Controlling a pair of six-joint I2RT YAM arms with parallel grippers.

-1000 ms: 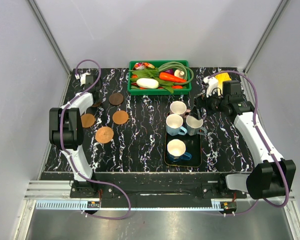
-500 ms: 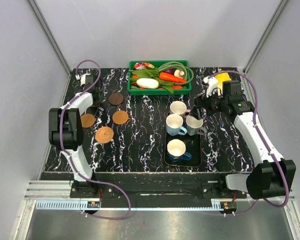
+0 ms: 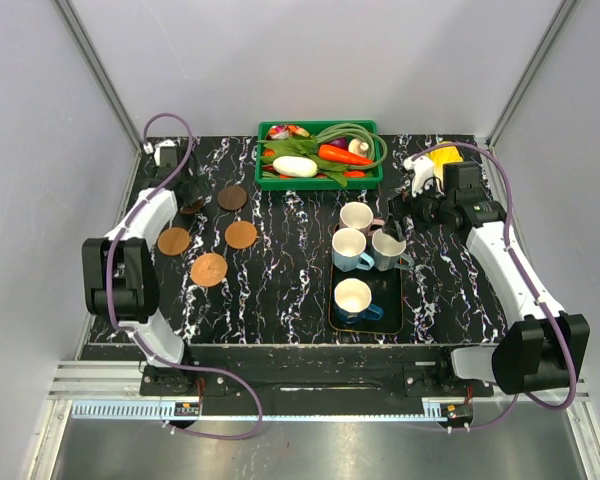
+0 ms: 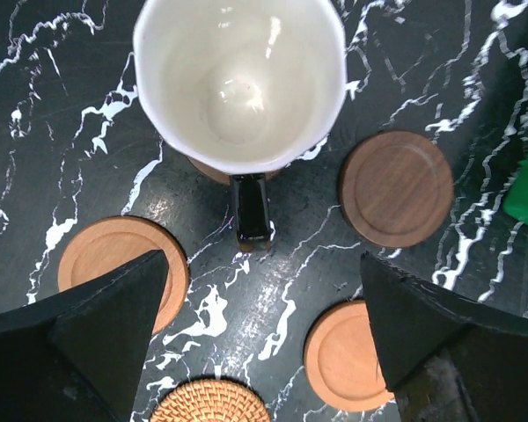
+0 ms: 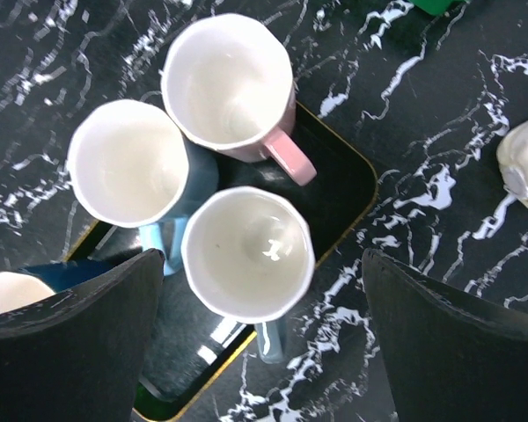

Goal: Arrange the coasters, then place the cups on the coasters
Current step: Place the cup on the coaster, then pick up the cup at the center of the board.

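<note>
The dark cup [image 4: 239, 79], at frame top under the released left claw [image 4: 262, 264], is being carried by a coaster [image 4: 207, 169], while the released right claw [image 5: 262, 261] is being poised over the tray's [image 5: 339, 180] cups [image 5: 246, 251], presumably for a pick.

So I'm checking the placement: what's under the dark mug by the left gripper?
A sliver of brown coaster shows under the dark mug, beside its handle. The mug covers the rest, so whether it sits centred cannot be seen.
</note>
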